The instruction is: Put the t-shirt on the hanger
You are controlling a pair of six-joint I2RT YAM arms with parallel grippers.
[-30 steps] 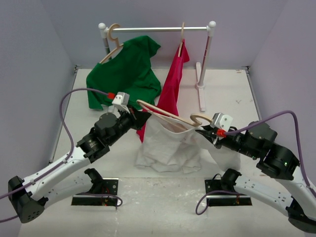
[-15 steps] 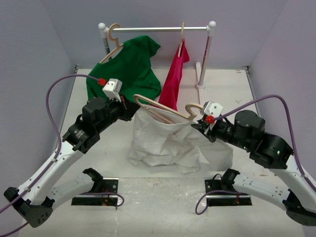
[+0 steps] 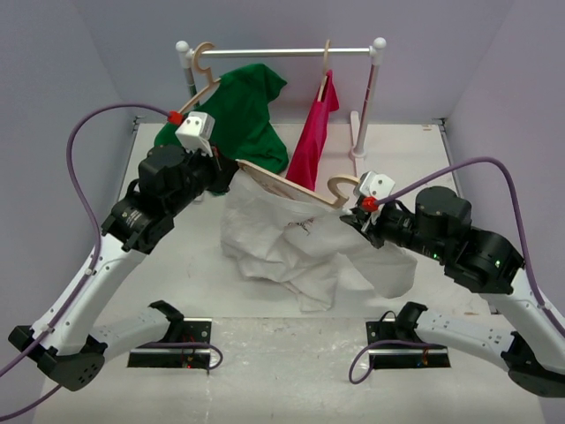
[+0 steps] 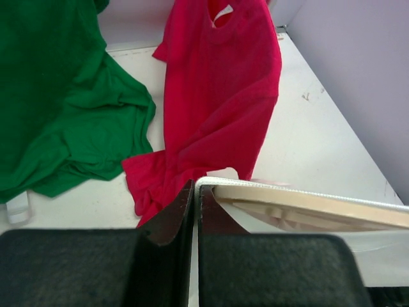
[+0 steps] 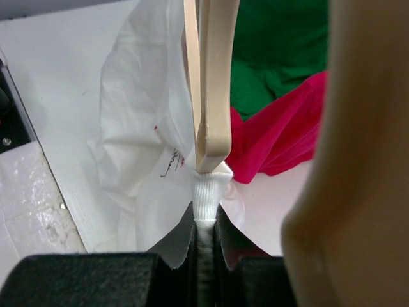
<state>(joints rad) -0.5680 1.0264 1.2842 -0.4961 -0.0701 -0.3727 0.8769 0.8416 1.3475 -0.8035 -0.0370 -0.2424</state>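
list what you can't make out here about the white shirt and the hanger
- Top view: how far the hanger reaches inside the white t-shirt; the cloth covers it.
- Left wrist view: the hanger's hook end, cut off by the right edge.
- Right wrist view: the pale shape at right, too close and blurred to identify.
- Right wrist view: the dark mark on the shirt, too small to read.

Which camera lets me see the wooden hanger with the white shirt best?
The top external view: the wooden hanger's hook and upper edge show, carrying the white shirt. The left wrist view shows only one arm of it; the right wrist view sees it edge-on and partly blurred.
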